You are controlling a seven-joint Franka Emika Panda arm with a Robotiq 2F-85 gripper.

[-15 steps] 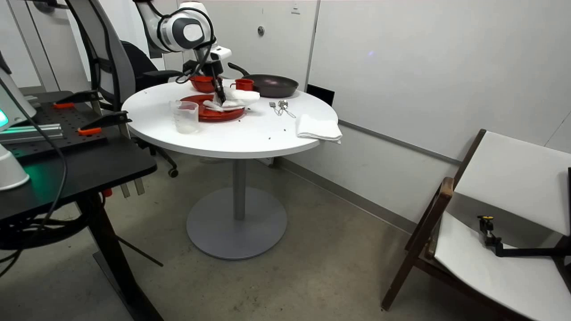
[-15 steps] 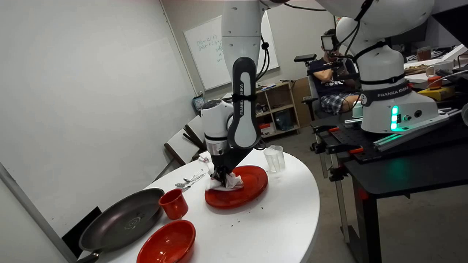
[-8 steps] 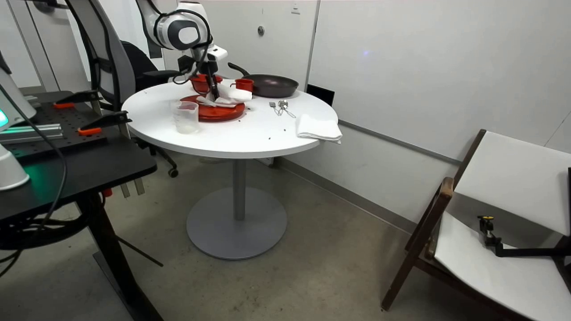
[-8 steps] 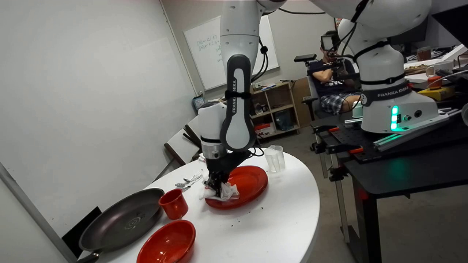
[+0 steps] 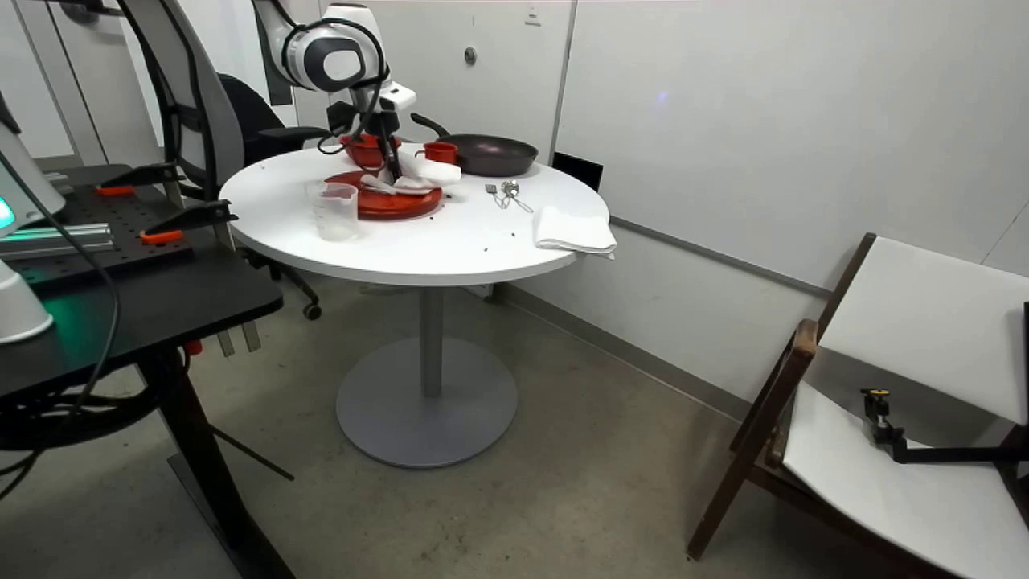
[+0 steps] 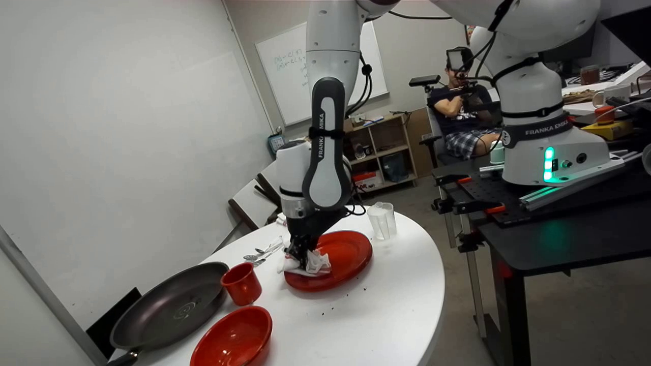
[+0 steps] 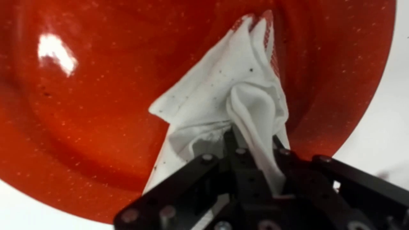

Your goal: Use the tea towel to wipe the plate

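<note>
Your towel (image 7: 201, 102) is on the red plate (image 7: 105, 108), bunched up, with a red-trimmed end laid out in front of the tool (image 7: 254, 142). Your tool is clamped on the towel, a fold standing up between the fingers (image 7: 228, 145); can't tell if the tips touch the plate, the fabric hides them. Dark specks (image 7: 251, 69) on the towel, more on the counter (image 5: 450, 249) around the plate. In both exterior views part of the towel reaches past the plate's rim; can't tell if that bit rests on the counter. Just beside the plate you've got a clear jug (image 6: 382, 221), upright. Red mug (image 6: 242, 284) is upright between plate and pan (image 6: 170, 305), red bowl (image 6: 234, 340) near it. Cutlery (image 5: 510, 193) lies in a loose bunch between the plate and a folded cloth (image 5: 573, 231), which sits at the counter's edge and pokes over it a little. Farther out, well apart from your counter: a white chair (image 5: 852, 458), and a seated person (image 6: 463, 112) in the background.
</note>
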